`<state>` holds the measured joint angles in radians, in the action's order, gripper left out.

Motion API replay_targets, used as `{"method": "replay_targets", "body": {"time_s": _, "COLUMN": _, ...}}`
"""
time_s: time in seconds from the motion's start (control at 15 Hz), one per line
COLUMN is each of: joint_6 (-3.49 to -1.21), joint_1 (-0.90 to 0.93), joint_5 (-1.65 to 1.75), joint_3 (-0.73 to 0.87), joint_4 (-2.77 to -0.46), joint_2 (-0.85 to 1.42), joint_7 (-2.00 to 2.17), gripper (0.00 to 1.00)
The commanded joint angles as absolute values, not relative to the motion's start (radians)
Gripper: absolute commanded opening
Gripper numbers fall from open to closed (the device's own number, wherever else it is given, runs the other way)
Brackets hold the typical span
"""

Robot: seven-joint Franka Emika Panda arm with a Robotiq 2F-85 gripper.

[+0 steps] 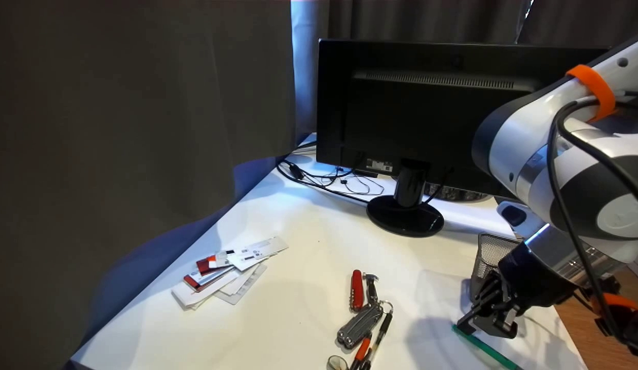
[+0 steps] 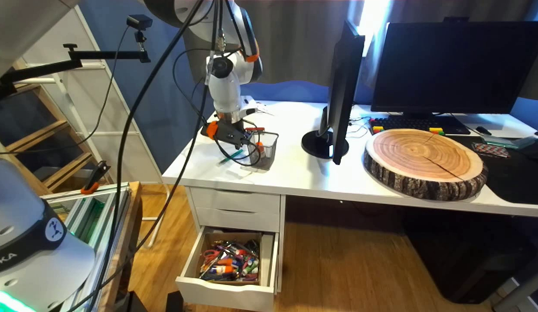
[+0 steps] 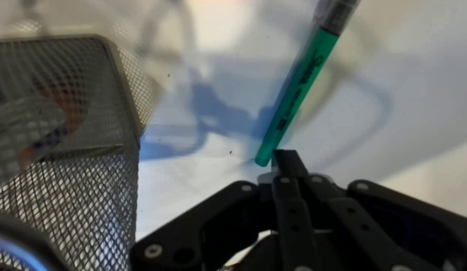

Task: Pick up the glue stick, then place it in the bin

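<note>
At left in the wrist view, the grey wire-mesh cup (image 3: 90,188), the task's bin, is standing on the white desk (image 3: 169,210) with a blurred orange-and-dark-blue item (image 3: 69,109) showing inside it. Near it on the right, the green Sharpie marker (image 3: 301,90), which I am taking as the sentence's glue stick, is lying flat on the desk outside the cup, its dark end running out of view. Across the lower middle and right, the hand (image 3: 291,160) is hanging with its fingers drawn together and nothing showing between them; the tips are sitting right at the marker's plain green end, though the angle is leaving it unclear whether they are touching it. I am judging the pick-up to be the current step, with the grip not yet made. The next move is calling for spreading the fingers, shifting toward the barrel's middle, straddling it low and closing, before lifting it over the cup's rim.
</note>
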<state>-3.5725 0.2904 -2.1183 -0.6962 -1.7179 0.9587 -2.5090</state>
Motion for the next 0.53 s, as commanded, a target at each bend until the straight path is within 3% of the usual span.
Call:
{"method": "replay_targets", "body": {"time_s": 0.0, "joint_6": -3.609, "joint_1": 0.276, "joint_5": -2.122, "joint_3": -0.721, "joint_4": -1.695, "joint_2": 0.977, "joint_7": -2.537, "gripper": 0.32}}
{"method": "replay_targets", "body": {"time_s": 0.47, "joint_6": -3.634, "joint_1": 0.288, "joint_5": -2.114, "joint_3": -0.710, "joint_4": -1.689, "joint_2": 0.989, "joint_7": -2.547, "gripper": 0.80}}
